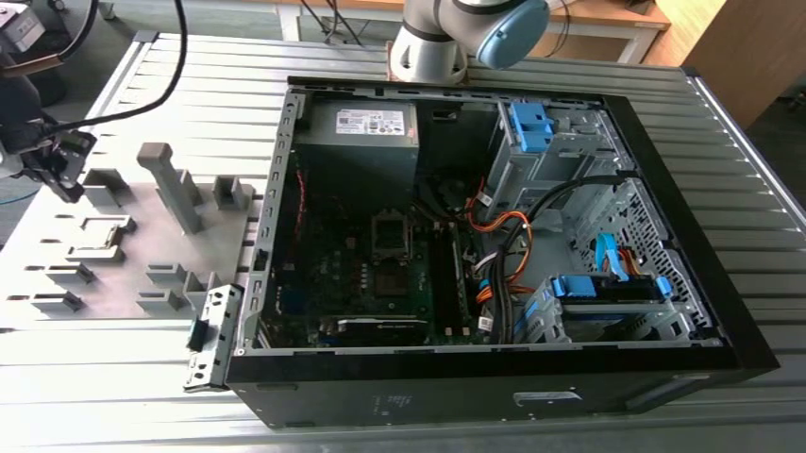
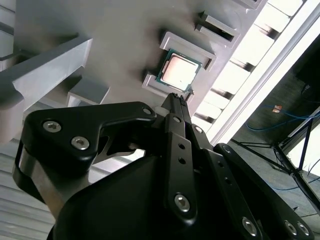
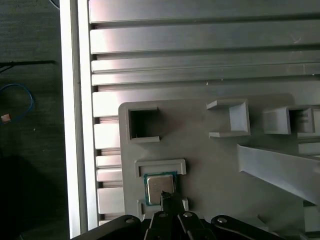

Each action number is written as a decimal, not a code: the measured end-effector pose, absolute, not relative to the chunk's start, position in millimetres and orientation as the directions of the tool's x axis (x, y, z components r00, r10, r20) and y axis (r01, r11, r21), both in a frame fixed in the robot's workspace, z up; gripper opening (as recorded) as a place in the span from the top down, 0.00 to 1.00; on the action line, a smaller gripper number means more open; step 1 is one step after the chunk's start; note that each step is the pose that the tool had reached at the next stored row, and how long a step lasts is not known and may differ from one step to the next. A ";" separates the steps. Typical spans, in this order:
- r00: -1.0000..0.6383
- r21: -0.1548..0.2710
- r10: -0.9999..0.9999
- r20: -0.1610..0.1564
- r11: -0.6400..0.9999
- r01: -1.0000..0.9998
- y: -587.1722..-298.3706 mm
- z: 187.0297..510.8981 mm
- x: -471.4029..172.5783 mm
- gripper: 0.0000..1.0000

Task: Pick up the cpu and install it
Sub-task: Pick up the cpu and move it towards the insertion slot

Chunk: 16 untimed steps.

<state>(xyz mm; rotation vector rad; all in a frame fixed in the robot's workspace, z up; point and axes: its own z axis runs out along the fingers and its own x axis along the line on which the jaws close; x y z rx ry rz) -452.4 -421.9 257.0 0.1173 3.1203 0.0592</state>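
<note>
Exterior view, starting well out on its left of the computer case [image 1: 504, 236]: the gripper [image 1: 63, 184] hangs above a flat grey plate [image 1: 126, 288] that lies on a ribbed metal table [image 1: 126, 406]. Grey blocks and one tall post [image 1: 170, 184] stand up from the plate, which reaches as far as the case's side wall.

In both wrist views the cpu [image 2: 178, 70] [image 3: 160, 187] lies flat, silvery top up, inside a square holder [image 2: 187, 42] [image 3: 160, 166] on that plate, outside the case. The gripper [image 2: 176, 100] [image 3: 169, 197] points down at it. Its jaws are drawn together to a single narrow tip with nothing between them. In the first wrist view the tip overlaps the cpu's near edge; it hangs above the cpu without touching.

The case lies on its side with the cover off, a dark circuit board [image 1: 377, 274] on its floor and blue brackets and orange wires on the side farther from the plate. Behind the case stands the arm's [image 1: 435, 42] pale base.

The table is made of long bright slats with grooves between them. Beyond the table edge farthest from the case, the first wrist view shows a dark floor [image 3: 30, 165] and a loop of blue cable [image 3: 31, 102]. On the exterior view's right, behind the case, stands wooden furniture [image 1: 737, 47].
</note>
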 end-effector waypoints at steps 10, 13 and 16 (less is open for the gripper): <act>-0.997 0.039 0.075 -0.017 0.996 0.075 -422.0 250.2 -457.2 0.89; -0.997 0.039 0.075 -0.017 0.996 0.075 -422.2 246.9 -457.9 0.89; -0.997 0.039 0.076 -0.017 0.996 0.075 -422.8 243.5 -458.6 0.89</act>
